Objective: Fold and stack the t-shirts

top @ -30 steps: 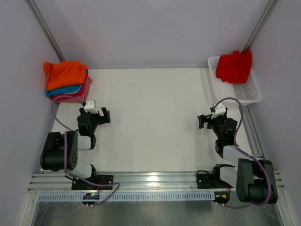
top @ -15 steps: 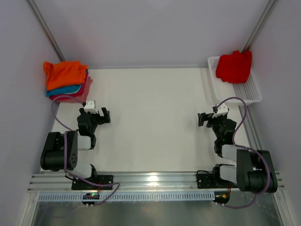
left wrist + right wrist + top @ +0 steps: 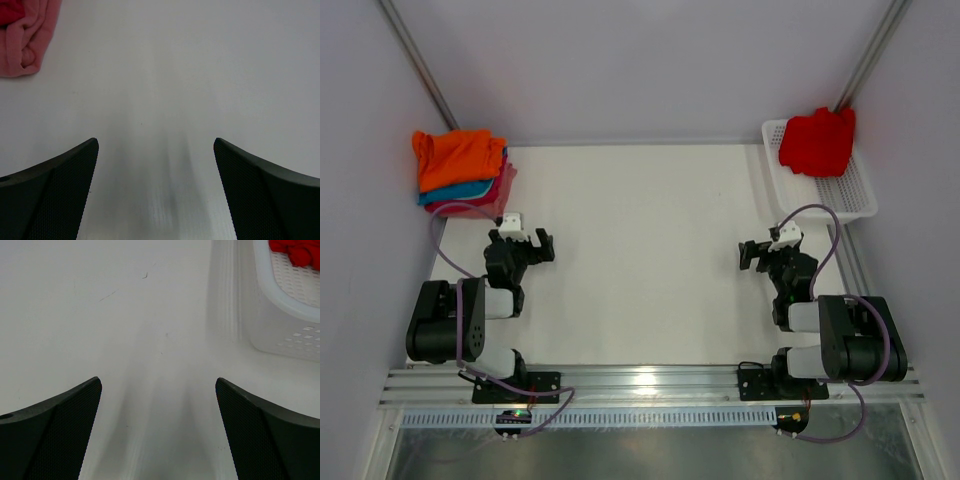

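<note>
Near its own base, has lowered the right gripper (image 3: 750,255) a little, jaws wide and empty; holds the left gripper (image 3: 542,246) unmoved, equally wide. Leaves the red t-shirt (image 3: 817,140) in the white mesh basket (image 3: 850,205), probably next, and the folded orange-topped stack (image 3: 460,165) far left.

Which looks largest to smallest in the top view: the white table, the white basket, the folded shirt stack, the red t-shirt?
Largest: white table.
Then white basket and folded shirt stack, too alike to rank.
Smallest: red t-shirt.
</note>
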